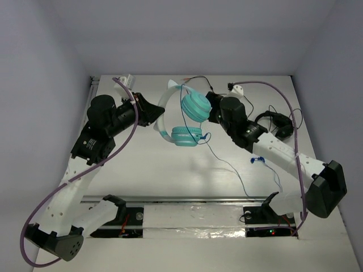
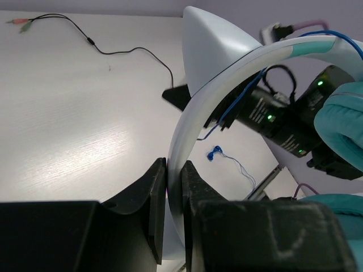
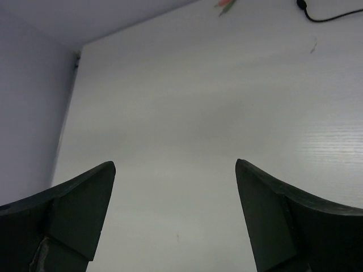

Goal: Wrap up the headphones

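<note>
My left fingers (image 1: 153,111) were clenched on the pale headband of the headphones (image 1: 195,106), pinching it edge-on between both tips. That held the set above the far middle of the table (image 1: 142,170), with one teal cup above the other. The lower cup hung clear of the table. My right fingers (image 1: 211,111) were spread wide with nothing between them, just beside the upper cup; my right wrist camera showed only bare table past the tips.

The thin blue cable (image 1: 228,165) ran from the cups down across the table toward the near edge. In my left wrist view a strand of it lay over the headband. I judged the winding barely begun, with most of the cable loose.

The next move called for my right fingers to drop to the slack cable, close on it and carry it around the band while my left kept its hold. The black headphones (image 1: 278,122) sat well apart, to the right.
</note>
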Robot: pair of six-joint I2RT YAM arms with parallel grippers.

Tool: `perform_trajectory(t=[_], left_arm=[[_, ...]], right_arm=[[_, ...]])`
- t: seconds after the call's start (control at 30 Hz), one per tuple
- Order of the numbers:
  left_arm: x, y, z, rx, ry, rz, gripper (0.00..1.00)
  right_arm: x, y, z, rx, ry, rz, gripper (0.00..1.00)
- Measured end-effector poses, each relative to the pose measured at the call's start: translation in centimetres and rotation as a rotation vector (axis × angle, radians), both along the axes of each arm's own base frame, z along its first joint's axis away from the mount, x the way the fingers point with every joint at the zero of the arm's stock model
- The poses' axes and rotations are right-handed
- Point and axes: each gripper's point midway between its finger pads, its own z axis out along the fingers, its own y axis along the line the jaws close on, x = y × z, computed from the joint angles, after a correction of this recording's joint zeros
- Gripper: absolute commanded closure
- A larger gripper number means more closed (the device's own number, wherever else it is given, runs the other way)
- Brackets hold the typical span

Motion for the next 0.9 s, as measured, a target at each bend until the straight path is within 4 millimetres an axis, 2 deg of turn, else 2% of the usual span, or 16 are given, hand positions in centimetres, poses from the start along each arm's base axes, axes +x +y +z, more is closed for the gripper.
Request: perform_trajectory(t=[0.13,0.2,0.27,0.37,0.4,0.43,0.47,0.57,0.6,0.63,0.67,0.73,0.9], left_arm=[[-0.1,0.1,-0.2,0.006,0.003,0.000,1.00],[-0.1,0.1,-0.2,0.007,0.004,0.000,1.00],[0.0,0.1,-0.2,0.009,0.004,0.004,1.00],[0.3,0.2,-0.4,0.015,0.013,0.019,1.00],[0.5,0.2,-0.4,0.017,0.017,0.023,1.00],[0.7,0.2,-0.4,0.020,0.021,0.027,1.00],[0.9,0.2,-0.5,0.022,0.026,0.032,1.00],[1.4,0.2,-0.7,0.029,0.039,0.047,1.00],[1.5,0.2,-0.7,0.031,0.043,0.050,1.00],[1.6,0.3,-0.7,0.033,0.045,0.055,1.00],[1.7,0.3,-0.7,0.034,0.047,0.059,1.00],[1.8,0.5,-0.4,0.036,0.046,0.068,1.00],[1.7,0.7,1.3,0.023,0.017,0.080,1.00]], right_arm=[[1.0,-0.5,3.7,0.057,-0.048,-0.062,0.06],[1.1,-0.7,4.4,0.069,-0.058,-0.074,0.07],[0.9,-0.8,4.2,0.064,-0.056,-0.068,0.13],[-0.7,-1.7,2.5,0.046,-0.044,-0.039,0.21],[-1.7,-2.2,1.7,0.036,-0.036,-0.019,0.27],[-2.8,-2.7,1.0,0.027,-0.027,-0.003,0.44],[-3.8,-2.7,0.5,0.023,-0.032,0.039,0.46],[-7.4,-2.4,-0.7,0.052,-0.054,0.197,0.41],[-8.4,-2.0,-1.1,0.065,-0.060,0.251,0.37],[-9.5,-1.6,-1.8,0.073,-0.057,0.307,0.28],[-10.1,-1.1,-2.3,0.078,-0.051,0.350,0.24],[-10.7,-0.4,-3.6,0.077,-0.032,0.407,0.20],[-11.2,0.4,-8.0,0.052,0.049,0.457,0.20]])
